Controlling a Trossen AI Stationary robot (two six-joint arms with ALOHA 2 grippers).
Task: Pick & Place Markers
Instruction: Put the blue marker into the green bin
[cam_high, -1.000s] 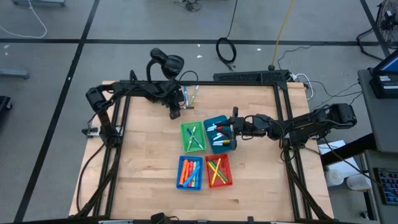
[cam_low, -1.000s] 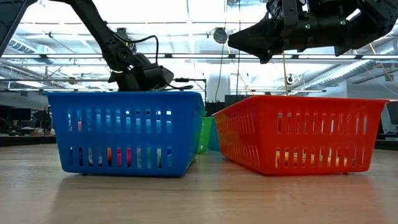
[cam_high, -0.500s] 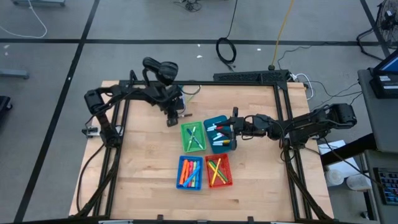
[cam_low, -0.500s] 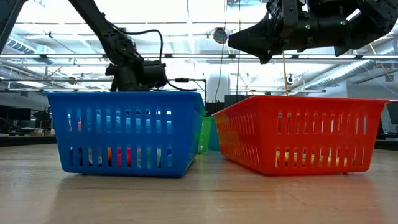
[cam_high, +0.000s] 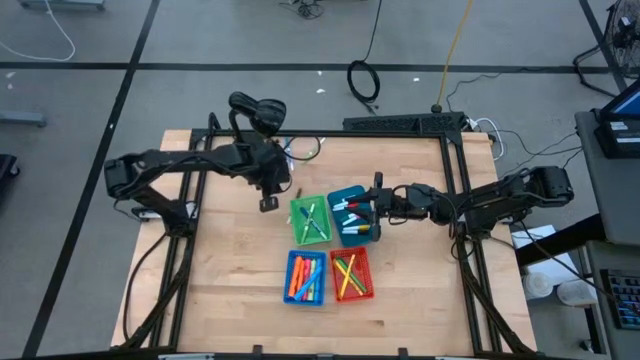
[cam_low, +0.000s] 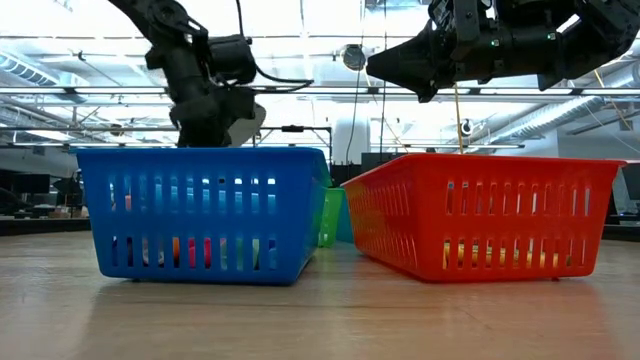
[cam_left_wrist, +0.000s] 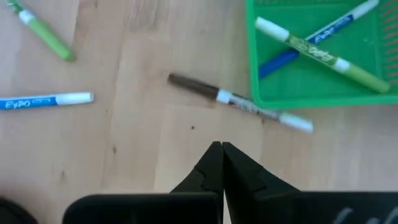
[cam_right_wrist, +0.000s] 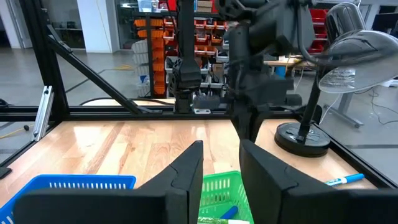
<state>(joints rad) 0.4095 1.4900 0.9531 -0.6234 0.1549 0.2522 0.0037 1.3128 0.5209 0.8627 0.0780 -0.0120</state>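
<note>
Beside the green bin (cam_left_wrist: 323, 93) — left gripper (cam_left_wrist: 222, 149) shut, empty.

left hand (cam_left_wrist: 222, 151): fingers pressed together, empty | right hand (cam_right_wrist: 221, 163): fingers parted, empty, arm stretched inward

Around your work area you see a grey floor (cam_high: 90, 40) crossed by dark tape lines (cam_high: 300, 67), with cables trailing over it: a white one (cam_high: 55, 40), a yellow one (cam_high: 458, 45) and a black coil (cam_high: 364, 80). The wooden table (cam_high: 240, 260) sits in a black frame (cam_high: 465, 270). Beyond the end effectors, bright ceiling lights (cam_low: 330, 40) run overhead, and shelving with orange and red bins (cam_right_wrist: 205, 37) stands at the back.
</note>
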